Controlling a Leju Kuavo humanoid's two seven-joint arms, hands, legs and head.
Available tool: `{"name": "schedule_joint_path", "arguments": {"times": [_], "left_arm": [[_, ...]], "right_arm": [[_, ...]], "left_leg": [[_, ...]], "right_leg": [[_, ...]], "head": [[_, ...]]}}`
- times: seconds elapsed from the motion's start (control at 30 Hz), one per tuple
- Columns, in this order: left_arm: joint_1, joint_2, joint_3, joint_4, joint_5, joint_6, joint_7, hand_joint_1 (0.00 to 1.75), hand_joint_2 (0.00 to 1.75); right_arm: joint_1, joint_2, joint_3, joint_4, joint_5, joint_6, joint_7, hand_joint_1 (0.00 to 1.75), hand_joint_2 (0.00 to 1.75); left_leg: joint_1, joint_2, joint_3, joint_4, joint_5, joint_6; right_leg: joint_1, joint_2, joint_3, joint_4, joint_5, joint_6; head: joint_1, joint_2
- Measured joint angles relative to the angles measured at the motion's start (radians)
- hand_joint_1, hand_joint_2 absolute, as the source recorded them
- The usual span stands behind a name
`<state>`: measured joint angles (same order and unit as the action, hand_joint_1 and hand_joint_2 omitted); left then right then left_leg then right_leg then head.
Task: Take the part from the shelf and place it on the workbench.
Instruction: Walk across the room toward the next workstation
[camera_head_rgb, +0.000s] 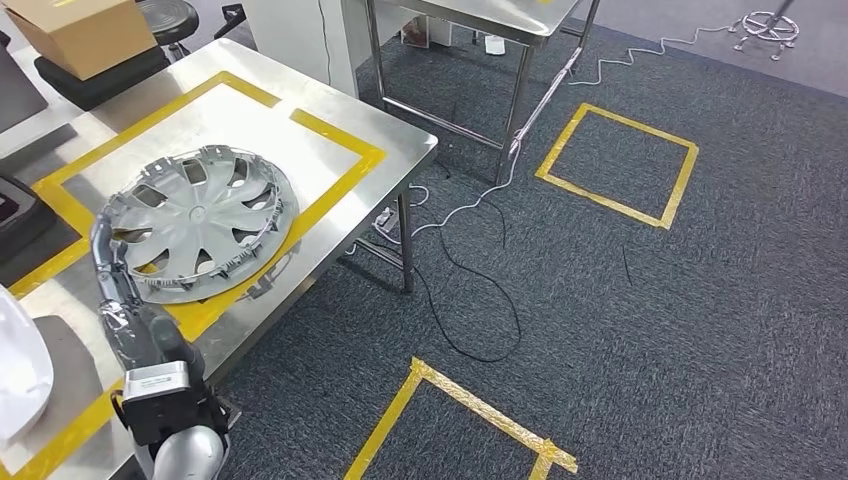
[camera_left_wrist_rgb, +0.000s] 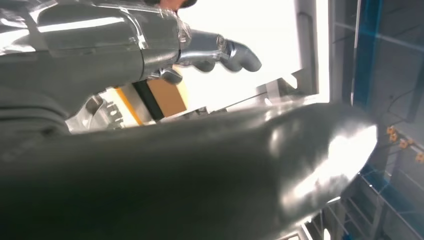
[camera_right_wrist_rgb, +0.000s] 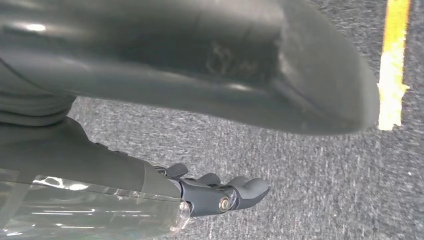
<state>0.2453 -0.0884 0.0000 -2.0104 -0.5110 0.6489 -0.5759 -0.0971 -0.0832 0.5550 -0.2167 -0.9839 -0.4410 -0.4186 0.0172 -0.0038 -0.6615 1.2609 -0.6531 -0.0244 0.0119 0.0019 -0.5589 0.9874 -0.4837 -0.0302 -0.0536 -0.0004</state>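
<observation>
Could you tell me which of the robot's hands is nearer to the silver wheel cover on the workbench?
Left. The left hand reaches up at the wheel cover's near edge on the workbench; the right hand hangs over grey carpet by yellow tape.

An industrial workshop or robotics test floor: stainless-steel workbenches (camera_head_rgb: 400, 150) are standing on grey carpet (camera_head_rgb: 700, 320), yellow tape squares (camera_head_rgb: 618, 165) are marking out stations on bench and floor, loose cables (camera_head_rgb: 470, 300) are trailing under the tables, and a cardboard box (camera_head_rgb: 85, 30) is sitting at far left.
</observation>
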Motion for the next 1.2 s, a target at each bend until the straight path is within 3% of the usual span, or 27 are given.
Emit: {"name": "schedule_joint_path", "arguments": {"times": [0.03, 0.07, 0.17, 0.2, 0.3, 0.4, 0.47, 0.53, 0.57, 0.6, 0.63, 0.7, 0.73, 0.77, 0.87, 0.93, 1.03, 1.07, 1.1, 1.13, 1.2], "left_arm": [[-0.001, 0.002, 0.0, 0.0, 0.001, 0.0, 0.004, 0.0, 0.0], [-0.003, 0.004, 0.0, 0.001, 0.002, 0.0, 0.007, 0.0, 0.0], [-0.011, 0.007, 0.0, 0.0, 0.002, 0.0, 0.012, 0.0, 0.0], [-0.014, 0.008, 0.0, 0.0, 0.002, 0.0, 0.013, 0.0, 0.0], [-0.019, 0.01, -0.001, -0.001, 0.002, 0.0, 0.016, 0.0, 0.0], [-0.022, 0.012, -0.002, -0.003, 0.002, 0.0, 0.016, 0.0, 0.0], [-0.023, 0.013, -0.002, -0.004, 0.002, 0.0, 0.016, 0.0, 0.0], [-0.024, 0.014, -0.002, -0.005, 0.002, 0.0, 0.016, 0.0, 0.0], [-0.024, 0.014, -0.002, -0.005, 0.002, 0.0, 0.016, 0.0, 0.0], [-0.024, 0.014, -0.002, -0.006, 0.002, 0.0, 0.017, 0.0, 0.0], [-0.024, 0.014, -0.002, -0.008, 0.003, 0.0, 0.02, 0.0, 0.0], [-0.026, 0.015, -0.003, -0.014, 0.004, 0.0, 0.032, 0.0, 0.0], [-0.026, 0.015, -0.003, -0.017, 0.005, 0.0, 0.037, 0.0, 0.0], [-0.027, 0.016, -0.003, -0.019, 0.007, 0.0, 0.04, 0.0, 0.0], [-0.027, 0.017, -0.004, -0.02, 0.018, 0.0, 0.039, 0.0, 0.0], [-0.027, 0.018, -0.004, -0.021, 0.019, 0.0, 0.037, 0.0, 0.0], [-0.028, 0.02, -0.005, -0.02, 0.002, 0.0, 0.04, 0.0, 0.0], [-0.027, 0.021, -0.005, -0.019, -0.004, 0.0, 0.042, 0.0, 0.0], [-0.028, 0.021, -0.006, -0.017, -0.006, 0.0, 0.043, 0.0, 0.0], [-0.028, 0.021, -0.006, -0.017, -0.007, 0.0, 0.043, 0.0, 0.0], [-0.028, 0.021, -0.007, -0.016, -0.007, 0.0, 0.044, 0.0, 0.0]], "right_arm": [[0.0, 0.0, 0.0, 0.0, -0.001, 0.001, 0.0, 0.0, 0.0], [0.001, 0.0, 0.0, 0.0, -0.002, 0.002, 0.0, 0.0, 0.0], [0.001, 0.0, 0.0, 0.0, -0.005, 0.007, 0.002, 0.0, 0.0], [0.0, 0.0, 0.0, 0.0, -0.005, 0.008, 0.002, 0.0, 0.0], [-0.003, -0.002, 0.0, 0.0, -0.007, 0.009, 0.002, 0.0, 0.0], [-0.002, -0.004, 0.0, 0.0, -0.008, 0.01, 0.002, 0.0, 0.0], [-0.004, -0.006, 0.0, 0.0, -0.008, 0.01, 0.002, 0.0, 0.0], [-0.006, -0.006, 0.0, 0.0, -0.008, 0.01, 0.002, 0.0, 0.0], [-0.005, -0.005, 0.0, 0.0, -0.008, 0.012, 0.002, 0.0, 0.0], [-0.004, -0.005, 0.0, 0.0, -0.007, 0.014, 0.003, 0.0, 0.0], [-0.002, -0.006, 0.0, 0.0, -0.006, 0.018, 0.006, 0.0, 0.0], [-0.001, -0.01, 0.0, 0.0, -0.001, 0.024, 0.024, 0.0, 0.0], [-0.002, -0.013, 0.0, 0.0, 0.001, 0.025, 0.036, 0.0, 0.0], [-0.003, -0.016, 0.0, 0.0, 0.002, 0.025, 0.047, 0.0, 0.0], [-0.004, -0.025, 0.0, 0.0, 0.005, 0.023, 0.068, 0.0, 0.0], [-0.003, -0.028, 0.0, 0.0, 0.005, 0.023, 0.073, 0.0, 0.0], [-0.004, -0.029, 0.0, 0.0, 0.003, 0.026, 0.073, 0.0, 0.0], [-0.005, -0.029, 0.0, 0.0, 0.003, 0.028, 0.073, 0.0, 0.0], [-0.004, -0.028, 0.0, 0.0, 0.002, 0.028, 0.073, 0.0, 0.0], [-0.004, -0.028, 0.0, 0.0, 0.002, 0.029, 0.073, 0.0, 0.0], [-0.003, -0.025, 0.0, 0.0, 0.001, 0.03, 0.073, 0.0, 0.0]], "left_leg": [[0.0, 0.0, -0.019, 0.025, 0.001, -0.001], [0.001, 0.0, -0.021, 0.016, 0.023, -0.002], [0.002, -0.01, 0.042, -0.129, 0.127, -0.002], [0.003, -0.022, 0.06, -0.169, 0.142, -0.002], [0.003, -0.042, 0.074, -0.204, 0.135, 0.011], [0.003, -0.026, 0.076, -0.208, 0.135, 0.027], [0.004, -0.01, 0.08, -0.21, 0.134, 0.034], [0.0, 0.007, 0.081, -0.21, 0.131, 0.038], [-0.002, 0.014, 0.082, -0.21, 0.13, 0.04], [-0.003, 0.019, 0.083, -0.21, 0.128, 0.04], [-0.004, 0.024, 0.086, -0.21, 0.126, 0.04], [-0.007, 0.032, 0.092, -0.211, 0.122, 0.039], [-0.007, 0.035, 0.094, -0.211, 0.12, 0.036], [-0.008, 0.038, 0.095, -0.212, 0.119, 0.033], [-0.005, 0.044, 0.1, -0.218, 0.118, 0.019], [-0.006, 0.026, 0.093, -0.191, 0.094, 0.011], [-0.007, 0.0, 0.011, -0.031, 0.016, 0.006], [-0.007, -0.001, -0.015, 0.012, 0.006, 0.004], [-0.006, 0.0, -0.026, 0.024, 0.015, 0.002], [-0.005, 0.0, -0.019, 0.002, 0.042, 0.001], [-0.001, -0.013, 0.034, -0.112, 0.112, 0.0]], "right_leg": [[0.0, 0.005, 0.001, 0.001, -0.001, 0.0], [0.0, 0.01, 0.003, 0.002, -0.004, 0.001], [-0.004, 0.026, 0.008, 0.013, -0.014, 0.01], [-0.003, 0.031, 0.006, 0.021, -0.02, 0.015], [-0.004, 0.044, -0.008, 0.037, -0.028, 0.029], [-0.009, 0.046, -0.016, 0.051, -0.038, 0.041], [-0.01, 0.027, -0.056, 0.134, -0.084, 0.051], [-0.012, 0.01, -0.123, 0.263, -0.138, 0.058], [-0.012, 0.007, -0.147, 0.303, -0.146, 0.059], [-0.012, 0.005, -0.154, 0.309, -0.135, 0.057], [-0.011, 0.004, -0.14, 0.276, -0.105, 0.052], [-0.004, -0.007, -0.078, 0.146, -0.036, 0.037], [0.001, -0.015, -0.05, 0.089, -0.017, 0.03], [0.006, -0.021, -0.034, 0.055, -0.011, 0.024], [0.01, -0.017, -0.022, 0.028, -0.009, 0.013], [0.005, -0.012, -0.008, 0.007, -0.001, 0.003], [0.003, -0.003, 0.0, -0.002, 0.003, -0.004], [0.003, 0.002, 0.0, -0.001, 0.001, -0.004], [0.002, 0.008, 0.001, 0.001, -0.001, -0.004], [0.001, 0.014, 0.003, 0.003, -0.003, -0.002], [-0.001, 0.027, 0.005, 0.014, -0.013, 0.005]], "head": [[0.0, 0.0], [0.0, 0.0], [0.0, 0.0], [0.0, 0.0], [0.001, 0.0], [0.003, 0.0], [0.007, 0.0], [0.009, 0.0], [0.009, 0.0], [0.009, 0.0], [0.008, 0.0], [0.009, 0.0], [0.009, 0.0], [0.008, 0.0], [0.008, 0.0], [0.006, 0.0], [0.003, 0.0], [0.003, 0.0], [0.003, 0.0], [0.003, 0.0], [0.003, 0.0]]}}
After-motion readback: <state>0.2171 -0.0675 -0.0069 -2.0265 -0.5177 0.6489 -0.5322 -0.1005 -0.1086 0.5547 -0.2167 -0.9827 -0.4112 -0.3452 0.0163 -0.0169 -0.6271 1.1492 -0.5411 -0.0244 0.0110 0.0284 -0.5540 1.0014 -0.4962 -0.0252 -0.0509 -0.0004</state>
